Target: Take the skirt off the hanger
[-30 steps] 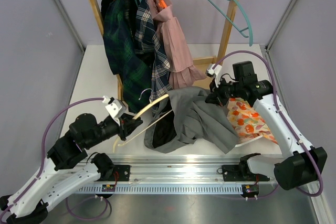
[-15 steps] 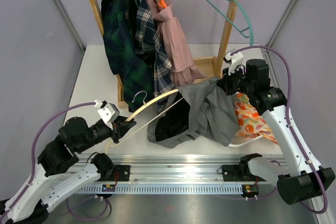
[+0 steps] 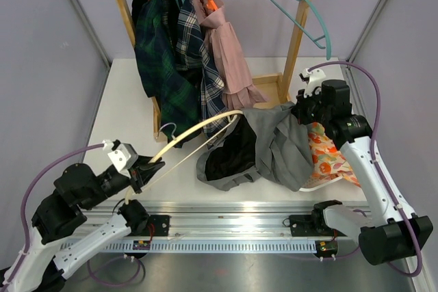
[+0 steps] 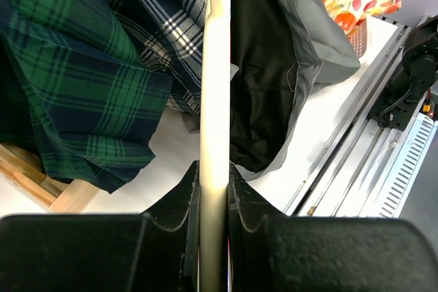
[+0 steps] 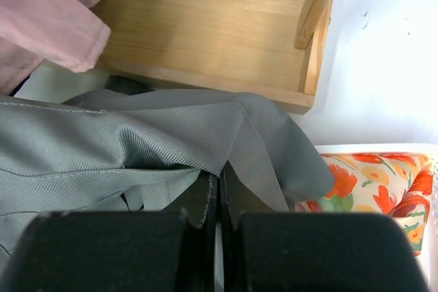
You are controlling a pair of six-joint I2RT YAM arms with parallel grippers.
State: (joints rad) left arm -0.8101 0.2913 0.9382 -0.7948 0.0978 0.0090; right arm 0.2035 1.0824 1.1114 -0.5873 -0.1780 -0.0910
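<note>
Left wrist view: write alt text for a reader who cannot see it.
The left hand is shut on a cream hanger whose bar runs straight up the frame's middle. A grey skirt with dark lining hangs to its right over the white table; a green plaid garment hangs to its left.

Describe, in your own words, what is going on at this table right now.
The left gripper is shut on one end of a cream curved wooden hanger. The right gripper pinches a fold of the grey fabric skirt, which hangs over the white table. The hanger's far end reaches the skirt's edge; whether it is fully free cannot be told.
</note>
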